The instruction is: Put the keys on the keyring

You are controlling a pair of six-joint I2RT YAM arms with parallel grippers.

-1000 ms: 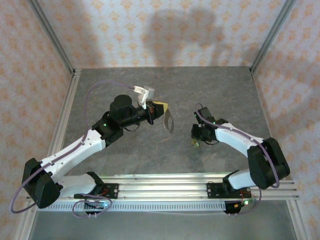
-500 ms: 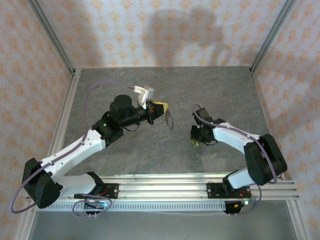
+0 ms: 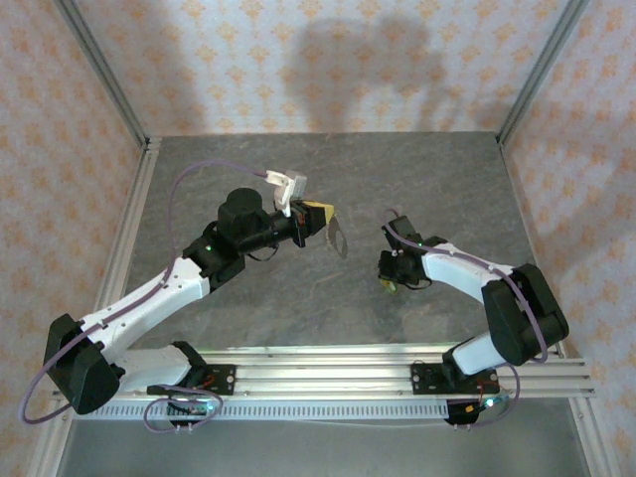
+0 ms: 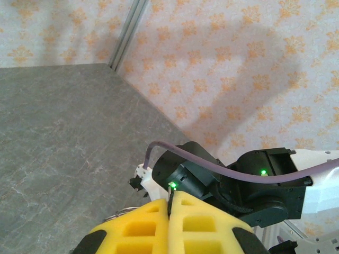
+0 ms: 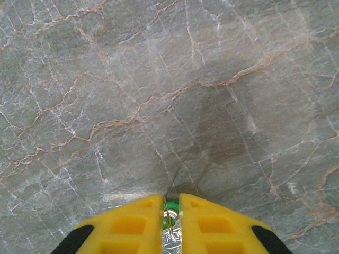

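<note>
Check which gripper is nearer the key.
Right. The right gripper is closing its jaws on the key. The left gripper, shut on the keyring, is off to the key's left with a clear gap between them.

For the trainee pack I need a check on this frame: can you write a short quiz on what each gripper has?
1. True or false: the right gripper is pinching the green key.
2. What does the left gripper hold? A) the keyring B) the green key C) nothing
3. Fill in: in the top view, the green key and the keyring are ___ (touching / apart).

Key: 1 false; 2 A; 3 apart.
</note>
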